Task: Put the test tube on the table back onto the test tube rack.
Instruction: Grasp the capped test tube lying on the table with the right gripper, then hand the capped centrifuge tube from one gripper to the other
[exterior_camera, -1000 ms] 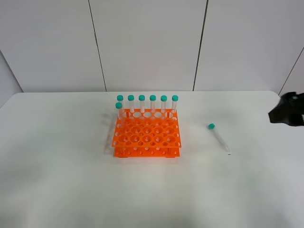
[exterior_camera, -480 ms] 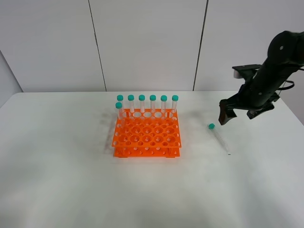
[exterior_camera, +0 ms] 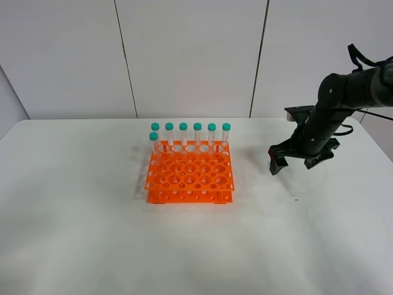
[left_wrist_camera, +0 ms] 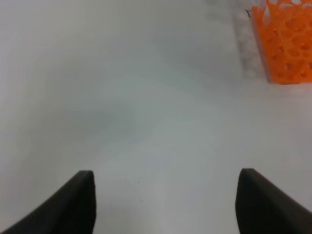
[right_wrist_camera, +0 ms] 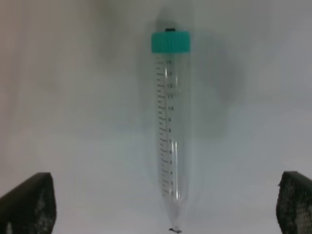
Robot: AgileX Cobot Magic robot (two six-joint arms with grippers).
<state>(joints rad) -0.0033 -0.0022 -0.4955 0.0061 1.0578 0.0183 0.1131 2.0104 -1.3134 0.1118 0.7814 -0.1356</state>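
Test tube (right_wrist_camera: 170, 126), clear, conical-tipped, teal-capped, lies on matte white table (right_wrist_camera: 73, 97) under right gripper (right_wrist_camera: 162, 202), released wide.

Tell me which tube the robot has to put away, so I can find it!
Look at the white table and find the orange test tube rack. To the right of it, one test tube lies flat on the table. The seven other tubes all stand upright in the rack.

Test tube (right_wrist_camera: 170, 131): clear, smooth plastic, faintly glossy.
Screw cap (right_wrist_camera: 170, 42): opaque teal plastic.
Test tube rack (exterior_camera: 189, 175): orange moulded plastic, slight sheen.
Table (exterior_camera: 92, 233): white, matt, smooth.
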